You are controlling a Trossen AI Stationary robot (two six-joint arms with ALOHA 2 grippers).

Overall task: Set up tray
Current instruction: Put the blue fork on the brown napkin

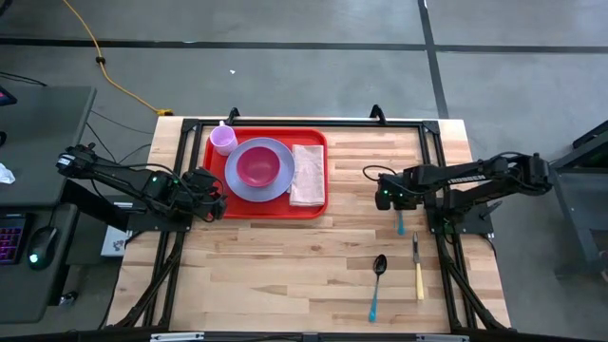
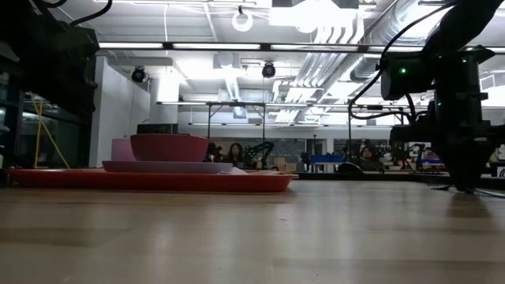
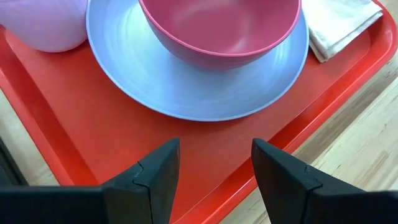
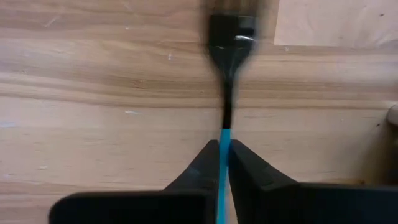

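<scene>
1. Red tray sits upper centre-left of the high view, on the wooden table, near its far edge.
2. On the tray: lavender plate in the middle, pink bowl on the plate.
3. Light purple cup in the tray's upper-left corner, just beside the plate.
4. Folded napkin lies along the tray's right side, next to the plate.
5. Low view: tray at left, plate and bowl stacked on it, cup behind at the bowl's left.
6. Left gripper is at the tray's left edge, centre-left of the high view.
7. Left wrist view: left gripper has fingers spread wide with nothing between them, over the tray near its rim; plate, bowl, cup and napkin ahead.
8. Right gripper is right of centre in the high view, well apart from the tray.
9. Right wrist view: right gripper is pinched narrow on the blue handle of a fork; the dark fork head is blurred, over bare wood.
10. High view: the fork's blue handle shows just below the right gripper.
11. Spoon with blue handle lies lower right of centre on the table.
12. Knife with pale handle lies just right of the spoon, apart from it.
13. Low view: right arm at far right, reaching down to the tabletop.
</scene>
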